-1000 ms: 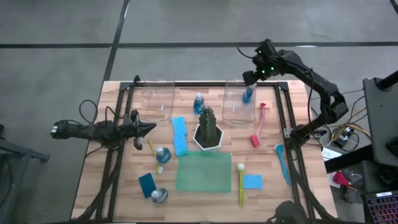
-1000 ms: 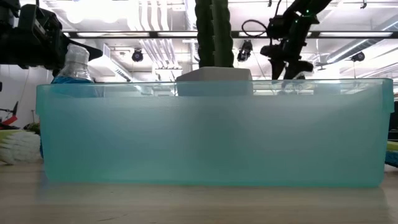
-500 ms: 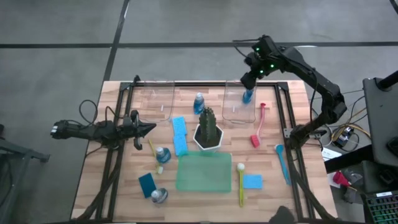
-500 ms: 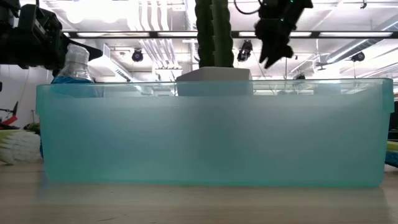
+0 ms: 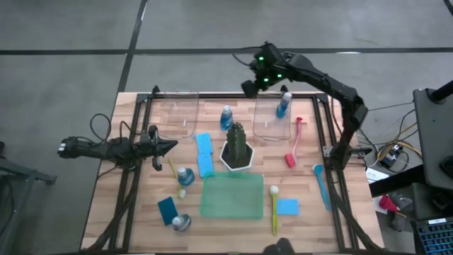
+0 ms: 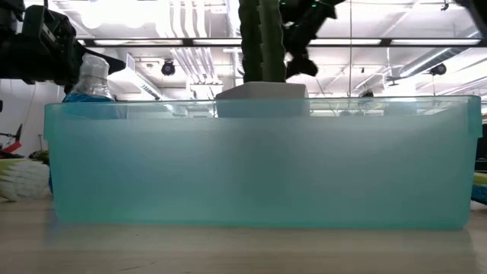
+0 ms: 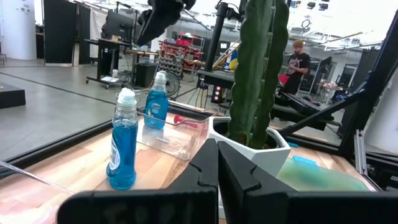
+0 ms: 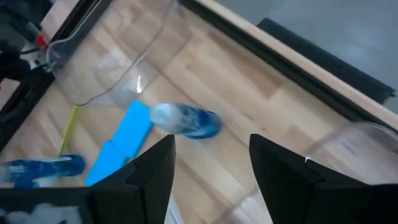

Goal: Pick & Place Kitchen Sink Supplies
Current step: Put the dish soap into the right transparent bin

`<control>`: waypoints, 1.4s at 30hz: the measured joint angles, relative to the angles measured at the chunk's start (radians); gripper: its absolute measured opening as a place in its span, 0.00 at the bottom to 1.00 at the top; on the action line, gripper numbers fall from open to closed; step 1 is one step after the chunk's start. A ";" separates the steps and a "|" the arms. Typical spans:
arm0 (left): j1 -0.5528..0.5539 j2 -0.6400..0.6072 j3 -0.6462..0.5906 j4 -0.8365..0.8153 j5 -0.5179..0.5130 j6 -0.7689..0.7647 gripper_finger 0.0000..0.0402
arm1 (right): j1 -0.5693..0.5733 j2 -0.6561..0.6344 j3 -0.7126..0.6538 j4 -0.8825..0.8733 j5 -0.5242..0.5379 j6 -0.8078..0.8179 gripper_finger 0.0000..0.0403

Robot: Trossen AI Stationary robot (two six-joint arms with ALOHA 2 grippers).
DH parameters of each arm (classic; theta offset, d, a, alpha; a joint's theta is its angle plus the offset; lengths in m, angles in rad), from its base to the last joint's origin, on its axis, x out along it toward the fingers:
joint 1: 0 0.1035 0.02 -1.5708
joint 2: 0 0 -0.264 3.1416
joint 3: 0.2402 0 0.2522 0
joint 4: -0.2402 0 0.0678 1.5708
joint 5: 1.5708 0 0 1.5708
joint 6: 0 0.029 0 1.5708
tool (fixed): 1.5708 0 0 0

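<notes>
2 arms: right gripper (image 5: 248, 88) raised, open, empty; left gripper (image 5: 170, 146) closed, also raised.

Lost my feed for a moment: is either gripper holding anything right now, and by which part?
Nothing is held. The right gripper is open and empty above the table's far edge; the left gripper is shut on nothing.

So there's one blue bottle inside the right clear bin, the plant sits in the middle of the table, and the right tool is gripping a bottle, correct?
Not quite. The right tool is open and empty, up over the table's far edge; the high view shows it. The blue bottle does stand inside the right clear bin, and the plant sits mid-table.
</notes>
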 joint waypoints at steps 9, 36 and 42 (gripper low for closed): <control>0.000 0.000 0.000 0.000 0.000 0.000 0.00 | 0.094 0.215 0.270 -0.084 0.000 0.091 0.63; 0.000 0.001 0.000 0.000 0.000 0.000 0.00 | 0.145 0.443 0.436 -0.223 0.031 0.123 0.75; 0.000 0.001 0.000 0.000 0.000 0.000 0.00 | 0.153 0.471 0.436 -0.223 0.031 0.108 0.70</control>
